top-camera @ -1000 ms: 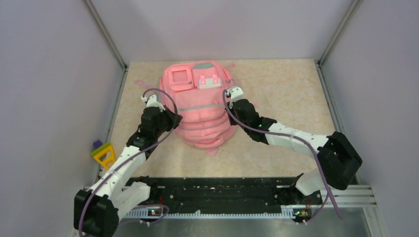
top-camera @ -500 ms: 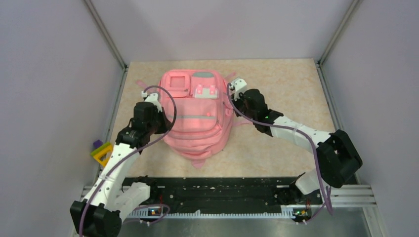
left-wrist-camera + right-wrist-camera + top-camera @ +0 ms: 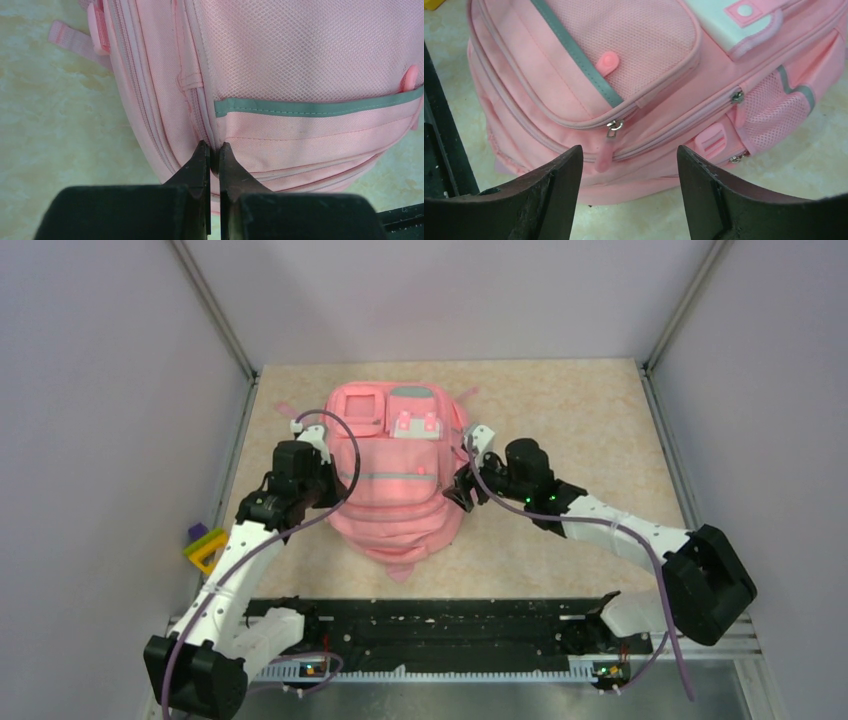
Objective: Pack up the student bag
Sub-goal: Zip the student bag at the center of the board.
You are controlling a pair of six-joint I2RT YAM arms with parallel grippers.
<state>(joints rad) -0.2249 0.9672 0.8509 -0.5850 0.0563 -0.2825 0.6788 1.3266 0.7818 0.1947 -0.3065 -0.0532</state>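
At the middle of the bench (image 3: 570,430) lies the pink backpack (image 3: 395,475). My left claw (image 3: 212,155) pinches its side seam; my right claw (image 3: 629,152) gapes wide before the front-pocket zipper pull (image 3: 604,152). I should close squarely on that tab while the left anchors.

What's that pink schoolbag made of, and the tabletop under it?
The student bag looks like soft, matte woven fabric, perhaps polyester: it creases and shows stitched seams. Its front pocket is open mesh with tiny holes. The grey-green stripe looks like smoother tape. The zip slider glints like metal. The tabletop has a beige mottled stone pattern, possibly laminate.
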